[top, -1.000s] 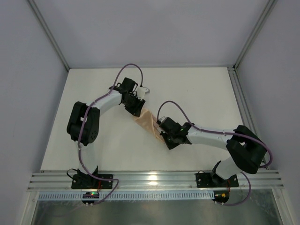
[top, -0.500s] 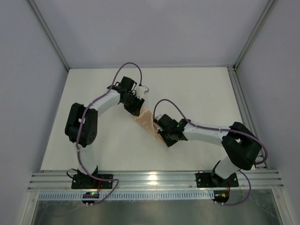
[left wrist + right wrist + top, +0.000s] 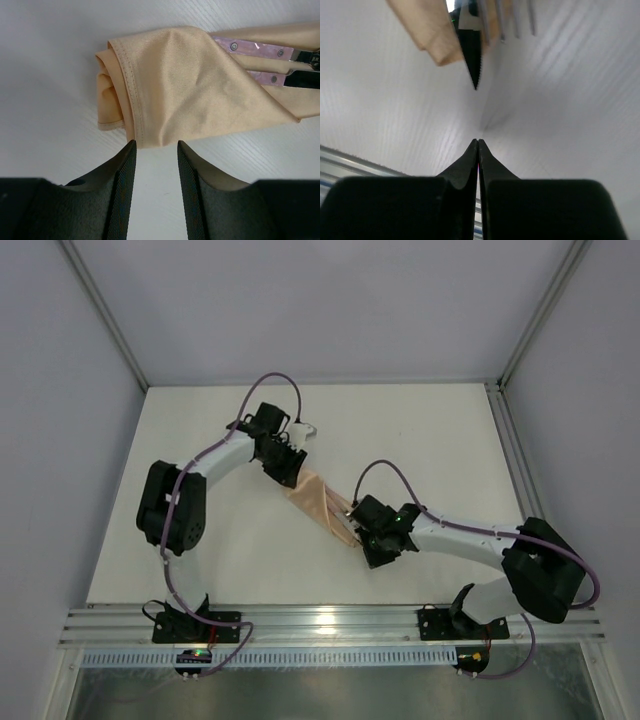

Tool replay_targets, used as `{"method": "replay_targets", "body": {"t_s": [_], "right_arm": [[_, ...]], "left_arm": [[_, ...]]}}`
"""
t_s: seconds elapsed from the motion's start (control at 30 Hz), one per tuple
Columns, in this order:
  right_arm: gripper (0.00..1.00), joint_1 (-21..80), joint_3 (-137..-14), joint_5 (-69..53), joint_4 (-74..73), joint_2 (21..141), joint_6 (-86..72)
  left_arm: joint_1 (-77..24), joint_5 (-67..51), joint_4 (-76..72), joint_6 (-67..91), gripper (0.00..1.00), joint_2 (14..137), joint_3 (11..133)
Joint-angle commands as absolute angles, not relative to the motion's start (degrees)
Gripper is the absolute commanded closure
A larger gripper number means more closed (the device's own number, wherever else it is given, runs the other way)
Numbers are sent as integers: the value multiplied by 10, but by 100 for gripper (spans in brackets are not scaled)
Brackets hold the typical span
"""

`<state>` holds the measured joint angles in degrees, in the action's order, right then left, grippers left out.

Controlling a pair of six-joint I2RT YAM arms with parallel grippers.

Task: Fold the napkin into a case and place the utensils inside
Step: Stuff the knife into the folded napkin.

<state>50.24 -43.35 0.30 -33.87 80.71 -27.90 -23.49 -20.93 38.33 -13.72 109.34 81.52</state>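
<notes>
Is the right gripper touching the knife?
Apart. The right wrist view shows bare table between the shut right gripper and the knife tip.

A white table point(image 3: 430, 440) fills the middle, closed in by pale grey walls point(image 3: 320, 310), with slanting aluminium posts point(image 3: 105, 315) rising at its two far corners. Along its near edge runs a slotted aluminium rail point(image 3: 330, 620). Just below that lies a white toothed strip point(image 3: 340, 656) above a dull metal sheet point(image 3: 320, 695).

White table point(image 3: 450, 440), peach case point(image 3: 316, 502) atop
</notes>
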Motion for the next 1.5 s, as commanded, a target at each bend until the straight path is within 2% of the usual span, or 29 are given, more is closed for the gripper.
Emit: {"method": "replay_targets", "body": {"t_s": [0.0,0.13,0.3,0.43,0.77,1.23,1.47], "right_arm": [[97,502,-412,72,-382,764,-442],[97,501,-422,118,-394,780,-547],[97,506,-473,98,-355,845,-616],[97,508,-459,120,-349,866,-663],[97,508,-454,158,-351,881,-713],[97,508,-467,180,-356,898,-693],[97,505,-406,180,-359,840,-714]], "left_arm": [[-231,-193,389,-130,59,1057,827],[-230,-169,381,-108,59,1055,826],[-230,-157,389,-99,59,1048,832],[-229,-153,396,-105,59,1042,838],[-228,-173,387,-100,59,1042,835],[-223,-178,387,-104,59,1042,831],[-222,-182,383,-103,59,1042,829]]}}
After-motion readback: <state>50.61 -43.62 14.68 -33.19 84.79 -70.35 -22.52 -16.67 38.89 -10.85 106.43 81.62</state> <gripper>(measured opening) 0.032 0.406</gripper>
